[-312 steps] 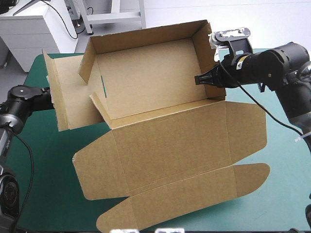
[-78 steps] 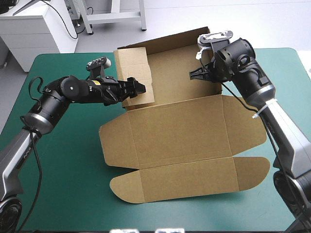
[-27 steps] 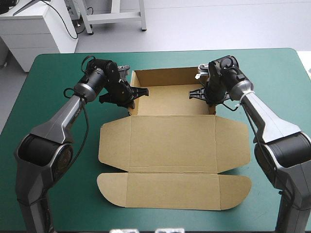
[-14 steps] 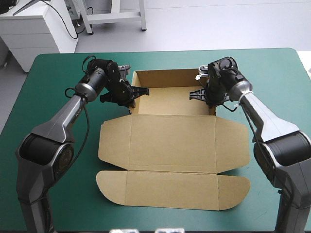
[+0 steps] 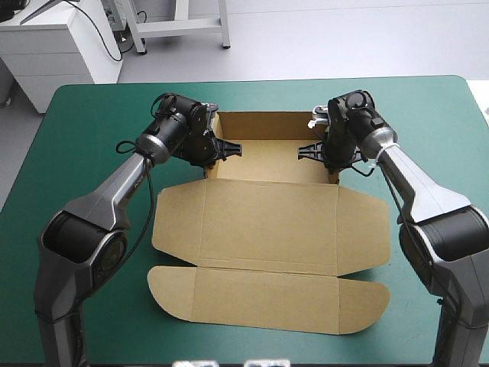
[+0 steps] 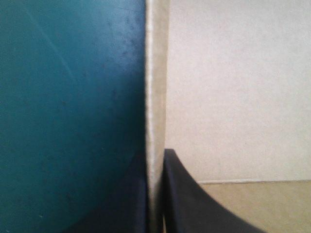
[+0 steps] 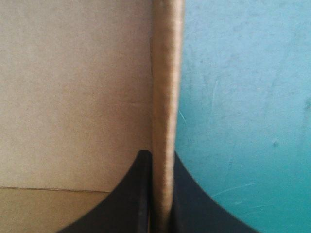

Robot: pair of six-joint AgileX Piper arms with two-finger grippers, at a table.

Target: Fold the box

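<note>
The brown box (image 5: 269, 153) lies on the teal-green cover as an open tray at the back, its lid (image 5: 267, 218) flat toward the front edge. My left gripper (image 5: 223, 150) is shut on the tray's left wall. The right gripper (image 5: 315, 151) is shut on the right wall. In the left wrist view the wall's edge (image 6: 155, 97) runs up between the black fingers (image 6: 187, 199) of my left gripper (image 6: 155, 156). The right wrist view shows the same: the wall's edge (image 7: 167, 73) is pinched in my right gripper (image 7: 163, 156), with the tray's inside (image 7: 73, 73) on one side.
The lid's rounded front flap (image 5: 267, 297) reaches close to the table's front edge. Bare teal-green cover (image 5: 84, 122) lies left and right of the box and behind it.
Earlier the box was held up and tilted with its walls loose; now it sits flat as a tray. Just before, my left gripper slid closer onto the left wall, and the lid shifted slightly left.
</note>
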